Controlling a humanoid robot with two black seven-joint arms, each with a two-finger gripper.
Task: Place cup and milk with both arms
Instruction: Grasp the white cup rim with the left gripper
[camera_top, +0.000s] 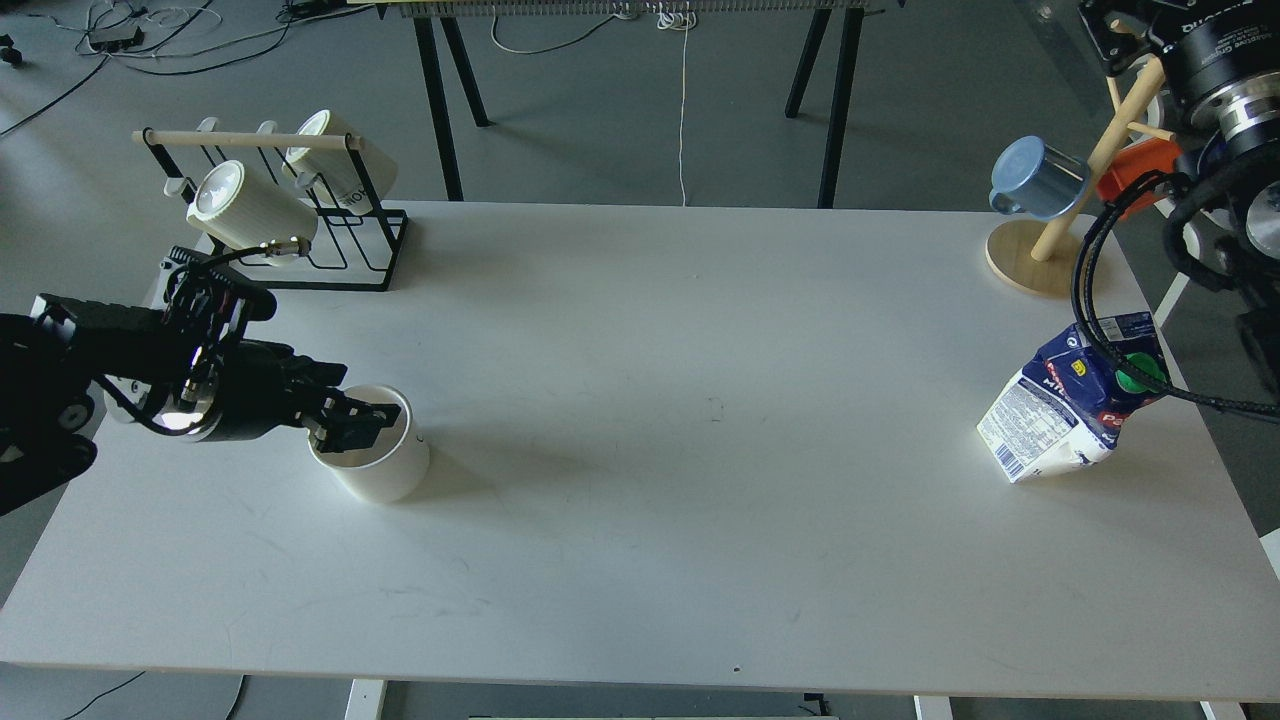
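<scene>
Over the white cup (372, 462), the left fingers (362, 419) reach its mouth, their spread seemingly indiscernible.

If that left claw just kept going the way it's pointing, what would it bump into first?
Probably the white cup: the left gripper points rightward, already over its mouth, so the far rim comes first. Its height above the cup is unclear.

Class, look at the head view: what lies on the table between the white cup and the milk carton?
Nothing: in the head view, the white tabletop is bare between the white cylindrical cup and the blue-and-white milk carton.
</scene>
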